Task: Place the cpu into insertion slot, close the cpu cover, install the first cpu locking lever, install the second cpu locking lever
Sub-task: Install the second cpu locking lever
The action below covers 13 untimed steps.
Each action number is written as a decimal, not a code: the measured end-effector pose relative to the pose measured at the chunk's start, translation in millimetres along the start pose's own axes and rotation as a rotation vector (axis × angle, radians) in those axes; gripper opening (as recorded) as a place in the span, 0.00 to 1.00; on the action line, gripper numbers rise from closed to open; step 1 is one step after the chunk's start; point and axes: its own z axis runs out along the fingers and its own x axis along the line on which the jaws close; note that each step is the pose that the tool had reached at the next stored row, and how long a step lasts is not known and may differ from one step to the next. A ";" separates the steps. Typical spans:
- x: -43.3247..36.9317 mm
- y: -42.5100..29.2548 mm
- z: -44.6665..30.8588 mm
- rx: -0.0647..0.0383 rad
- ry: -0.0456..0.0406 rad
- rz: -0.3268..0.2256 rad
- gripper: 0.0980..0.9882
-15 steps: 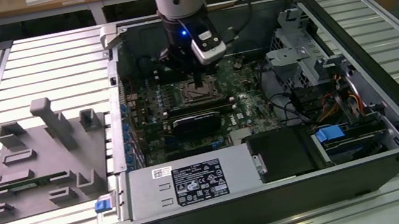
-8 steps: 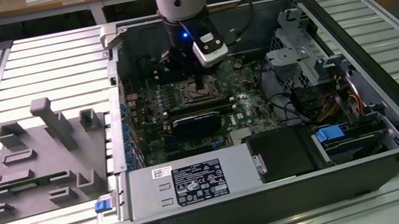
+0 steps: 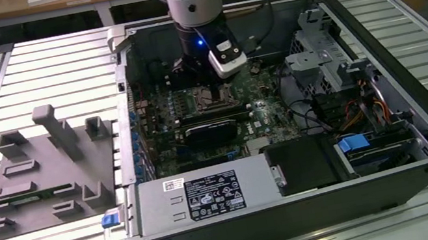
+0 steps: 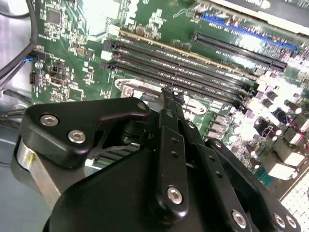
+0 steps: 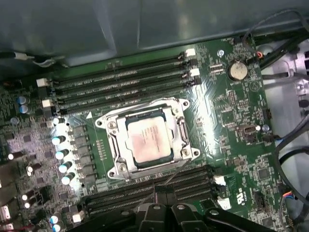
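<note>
Cpu (image 5: pixel 148 139) seated in insertion slot (image 5: pixel 116 166), cpu cover (image 5: pixel 181 137) down. End effector (image 4: pixel 170 96) above, clenched, empty. Cover thin, stiff, springy; push edge.

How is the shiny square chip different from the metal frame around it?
The cpu is a solid, dull silver square; the cpu cover is a thin frame with a square window. The cpu sits inside that window; the cpu cover surrounds it. Both are silvery metal and lie flat on the green board.

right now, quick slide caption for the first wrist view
Wrist camera looks down on the cpu seated in the insertion slot, the cpu cover closed over it, memory slots on both sides.
</note>
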 end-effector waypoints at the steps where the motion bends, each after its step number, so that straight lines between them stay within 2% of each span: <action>1: 0.1 -1.2 0.5 -0.001 0.0003 0.000 0.00; 3: 0.7 -3.5 1.8 -0.009 0.0022 -0.001 0.00; 8: 2.5 -8.5 4.8 -0.038 0.0095 -0.001 0.00; 13: 5.9 -13.3 7.2 -0.054 0.0134 -0.001 0.00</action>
